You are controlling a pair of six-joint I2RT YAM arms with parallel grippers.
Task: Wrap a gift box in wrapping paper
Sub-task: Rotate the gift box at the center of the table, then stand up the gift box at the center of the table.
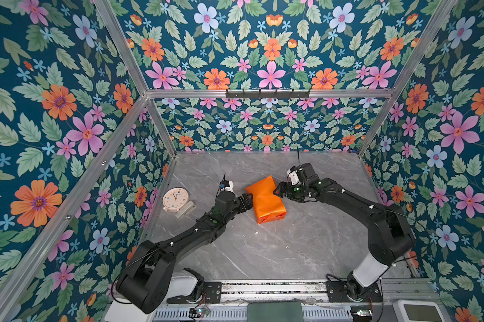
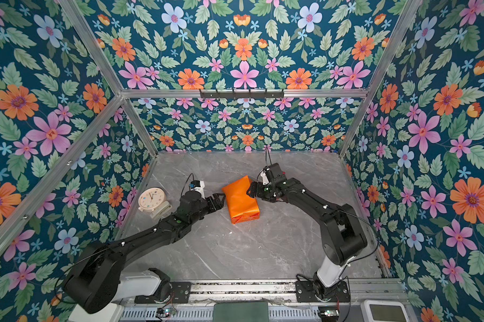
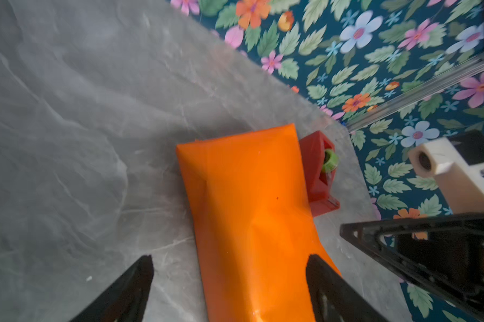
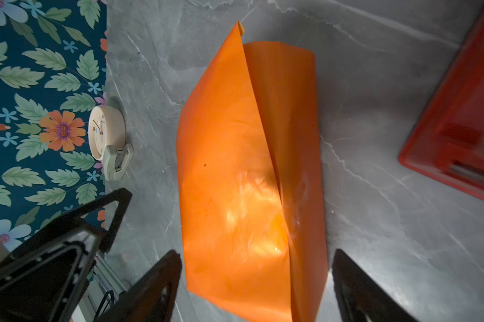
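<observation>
The wrapping paper (image 1: 266, 200) (image 2: 241, 199) is folded into a glossy orange parcel lying mid-table, with a taped end fold toward the front. The gift box is hidden inside it. My left gripper (image 1: 249, 201) (image 2: 221, 200) sits at the parcel's left edge, open, its fingers wide apart around the paper (image 3: 249, 209) with grey table showing beside one finger (image 3: 140, 278). My right gripper (image 1: 277, 191) (image 2: 250, 191) hangs at the parcel's far right edge, open. In the right wrist view the paper (image 4: 235, 167) has a raised flap along its seam, and neither fingertip touches it.
A red tape dispenser (image 3: 319, 172) (image 4: 458, 125) stands just beyond the parcel on the right arm's side. A cream clock (image 1: 175, 199) (image 2: 151, 198) and a beige stapler (image 1: 185, 209) (image 4: 118, 161) sit by the left wall. Grey marble table (image 1: 277, 251) stretches in front.
</observation>
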